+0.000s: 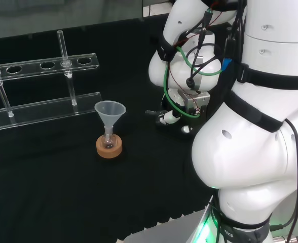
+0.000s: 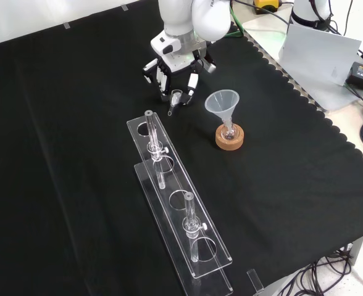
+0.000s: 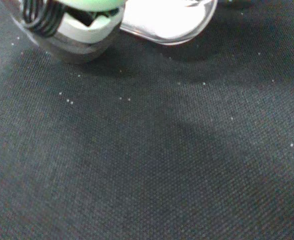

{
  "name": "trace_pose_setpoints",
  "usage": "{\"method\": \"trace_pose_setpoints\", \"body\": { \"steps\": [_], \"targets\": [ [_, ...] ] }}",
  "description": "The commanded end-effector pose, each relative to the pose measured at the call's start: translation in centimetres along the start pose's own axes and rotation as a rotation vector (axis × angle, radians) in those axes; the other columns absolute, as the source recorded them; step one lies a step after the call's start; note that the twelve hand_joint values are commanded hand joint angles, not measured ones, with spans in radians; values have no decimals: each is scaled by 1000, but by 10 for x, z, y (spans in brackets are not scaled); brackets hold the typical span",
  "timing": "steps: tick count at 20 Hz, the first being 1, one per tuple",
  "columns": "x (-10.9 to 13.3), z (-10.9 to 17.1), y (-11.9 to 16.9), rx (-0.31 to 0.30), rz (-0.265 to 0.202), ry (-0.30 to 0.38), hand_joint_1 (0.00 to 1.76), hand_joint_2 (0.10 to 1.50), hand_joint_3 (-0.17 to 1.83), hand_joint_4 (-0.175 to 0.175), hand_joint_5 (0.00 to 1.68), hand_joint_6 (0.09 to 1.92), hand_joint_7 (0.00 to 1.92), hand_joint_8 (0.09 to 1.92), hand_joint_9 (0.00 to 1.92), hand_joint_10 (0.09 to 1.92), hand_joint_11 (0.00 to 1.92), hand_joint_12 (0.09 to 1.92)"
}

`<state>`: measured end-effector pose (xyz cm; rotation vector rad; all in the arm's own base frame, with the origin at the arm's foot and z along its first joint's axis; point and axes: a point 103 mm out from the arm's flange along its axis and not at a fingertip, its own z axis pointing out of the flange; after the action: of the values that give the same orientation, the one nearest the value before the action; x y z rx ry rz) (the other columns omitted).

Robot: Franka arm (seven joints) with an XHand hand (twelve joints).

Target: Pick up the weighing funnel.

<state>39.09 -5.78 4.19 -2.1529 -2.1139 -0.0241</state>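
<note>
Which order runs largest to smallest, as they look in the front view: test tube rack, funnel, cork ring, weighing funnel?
1. test tube rack
2. funnel
3. cork ring, only slightly smaller than the funnel
4. weighing funnel

One funnel (image 2: 221, 102). One small flask (image 2: 229, 130) under it. One cork ring (image 2: 230, 141). One clear test-tube rack (image 2: 180, 213), two test tubes (image 2: 152, 132) in it. One weighing funnel (image 2: 175, 98). One hand (image 2: 172, 73). One table (image 2: 76, 185).
</note>
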Motion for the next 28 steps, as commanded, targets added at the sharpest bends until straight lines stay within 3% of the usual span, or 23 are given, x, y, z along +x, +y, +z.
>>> {"method": "trace_pose_setpoints", "body": {
  "steps": [1, 17, 28],
  "targets": [
    [-1, -2, 2, -4, 3, 12, 1131, 786, 303, 175, 1463, 172, 1578, 196, 1257, 274, 208, 1500],
    [-1, -16, 5, -26, -6, 49, 1138, 734, 391, 175, 1508, 99, 1620, 143, 1279, 257, 220, 1496],
    [-3, -54, 6, -65, -32, 39, 1138, 730, 399, 175, 1512, 94, 1623, 138, 1282, 256, 222, 1495]
  ]
}}
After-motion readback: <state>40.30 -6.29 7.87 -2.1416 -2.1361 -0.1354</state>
